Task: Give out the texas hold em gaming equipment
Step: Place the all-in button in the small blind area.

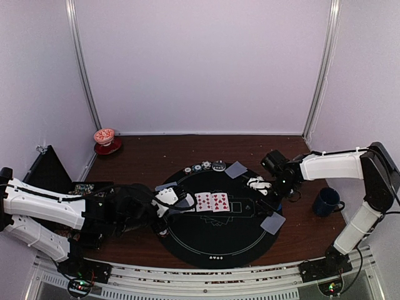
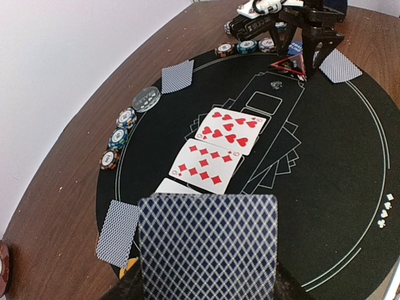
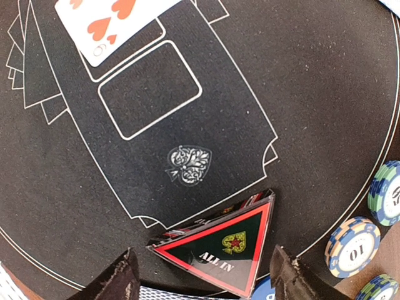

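The red triangle marker [image 3: 219, 244] lies flat on the round black felt mat [image 2: 337, 187], directly between the parted fingers [image 3: 119, 281] of the right claw [image 3: 203, 269], so that arm is much nearer. The left claw [image 1: 169, 200], across the mat, is clamped on grey-blue-backed playing cards [image 2: 207, 244].

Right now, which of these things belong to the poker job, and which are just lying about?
Belong to the job: face-up cards; face-down cards; held card; poker chips; red triangle marker.
Just lying about: dark blue mug; red-and-white cup on its saucer.
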Robot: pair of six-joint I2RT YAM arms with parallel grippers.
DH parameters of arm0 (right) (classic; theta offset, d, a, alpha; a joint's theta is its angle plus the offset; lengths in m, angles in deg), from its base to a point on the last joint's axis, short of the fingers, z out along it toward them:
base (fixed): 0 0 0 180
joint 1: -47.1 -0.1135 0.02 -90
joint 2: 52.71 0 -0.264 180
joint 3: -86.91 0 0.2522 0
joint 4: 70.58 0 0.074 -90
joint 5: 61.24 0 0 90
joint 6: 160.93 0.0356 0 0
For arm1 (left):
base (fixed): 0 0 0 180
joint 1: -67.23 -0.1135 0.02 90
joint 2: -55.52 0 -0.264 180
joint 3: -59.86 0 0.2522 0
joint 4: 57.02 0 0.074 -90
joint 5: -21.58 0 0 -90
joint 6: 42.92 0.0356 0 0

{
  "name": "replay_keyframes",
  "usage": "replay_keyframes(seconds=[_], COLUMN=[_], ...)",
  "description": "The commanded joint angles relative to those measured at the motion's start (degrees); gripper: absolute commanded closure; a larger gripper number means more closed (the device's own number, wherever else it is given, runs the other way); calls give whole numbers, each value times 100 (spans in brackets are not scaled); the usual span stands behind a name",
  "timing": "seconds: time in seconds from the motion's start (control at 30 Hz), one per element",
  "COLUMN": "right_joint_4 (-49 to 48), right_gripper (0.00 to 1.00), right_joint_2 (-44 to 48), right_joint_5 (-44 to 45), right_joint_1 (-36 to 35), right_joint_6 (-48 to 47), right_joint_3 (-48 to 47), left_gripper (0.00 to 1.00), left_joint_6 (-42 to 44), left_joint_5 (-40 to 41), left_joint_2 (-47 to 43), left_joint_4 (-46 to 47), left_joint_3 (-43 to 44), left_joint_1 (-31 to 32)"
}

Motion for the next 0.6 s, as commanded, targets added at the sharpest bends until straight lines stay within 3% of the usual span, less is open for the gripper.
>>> replay_keyframes(seconds=[0.0, 0.23, 0.57], right_joint_4=[15, -292, -1091], right_gripper=[25, 28, 28], right_joint_2=[135, 276, 245], right_joint_5=[2, 272, 2002], right_joint_1=[20, -153, -1008], right_joint_6=[-11, 121, 482], right_joint_3=[19, 13, 101], left_gripper=[46, 46, 46], left_joint_6=[11, 12, 8], left_joint_5=[89, 94, 138], left_joint_2=[15, 33, 44], left_joint_4=[286, 291, 291], left_joint_3=[88, 88, 88], left_joint_1=[-9, -9, -10])
